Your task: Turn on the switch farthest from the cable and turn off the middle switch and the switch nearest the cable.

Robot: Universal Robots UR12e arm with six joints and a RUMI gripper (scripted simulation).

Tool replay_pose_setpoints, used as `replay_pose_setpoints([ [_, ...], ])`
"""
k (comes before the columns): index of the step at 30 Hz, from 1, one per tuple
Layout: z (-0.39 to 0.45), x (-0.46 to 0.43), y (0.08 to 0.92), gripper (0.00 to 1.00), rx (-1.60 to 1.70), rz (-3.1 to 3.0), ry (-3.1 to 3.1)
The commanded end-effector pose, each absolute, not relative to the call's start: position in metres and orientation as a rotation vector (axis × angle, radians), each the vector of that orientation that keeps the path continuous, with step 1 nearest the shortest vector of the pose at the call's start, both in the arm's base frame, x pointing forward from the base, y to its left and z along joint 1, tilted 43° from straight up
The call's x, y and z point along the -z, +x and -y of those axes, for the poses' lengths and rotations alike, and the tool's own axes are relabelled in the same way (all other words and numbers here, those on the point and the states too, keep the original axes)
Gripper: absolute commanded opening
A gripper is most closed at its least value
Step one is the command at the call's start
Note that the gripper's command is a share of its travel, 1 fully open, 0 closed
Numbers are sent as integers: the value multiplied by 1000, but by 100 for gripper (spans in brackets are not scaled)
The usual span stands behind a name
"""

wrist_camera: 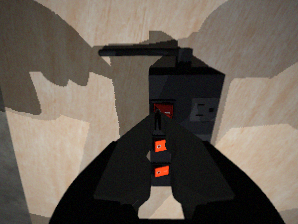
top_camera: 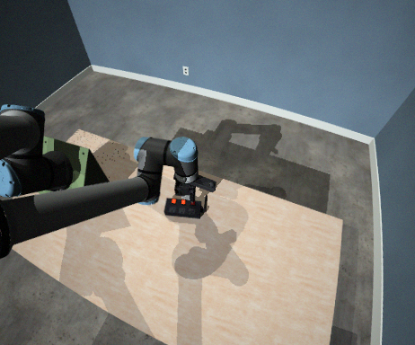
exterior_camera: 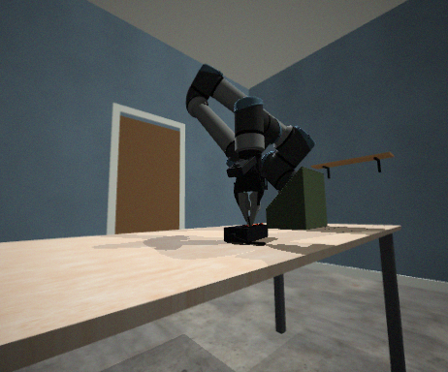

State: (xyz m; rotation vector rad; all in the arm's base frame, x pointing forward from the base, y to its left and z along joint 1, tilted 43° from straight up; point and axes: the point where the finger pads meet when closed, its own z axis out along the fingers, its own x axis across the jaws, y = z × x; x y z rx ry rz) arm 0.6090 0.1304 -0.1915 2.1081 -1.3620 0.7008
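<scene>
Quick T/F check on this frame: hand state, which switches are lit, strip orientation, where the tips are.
1. The hand is shut with nothing held. True.
2. All three switches glow orange. False: the switch nearest the cable is dark red; the middle switch and the far switch glow orange.
3. The power strip lies switches-up on the table. True.
4. The fingertips are over the far switch. False: they are at the one nearest the cable.
5. The strip hangs off the table edge. False: it sits well inside.
</scene>
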Motion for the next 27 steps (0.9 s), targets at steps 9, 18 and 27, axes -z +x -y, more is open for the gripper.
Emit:
replay_pose_setpoints([
  [9, -131, 191, 609, 0, -702, 1362, 2109],
  [18, -140, 181, 607, 0, -702, 1362, 2109],
  [27, -154, 166, 604, 0, -702, 1362, 2109],
])
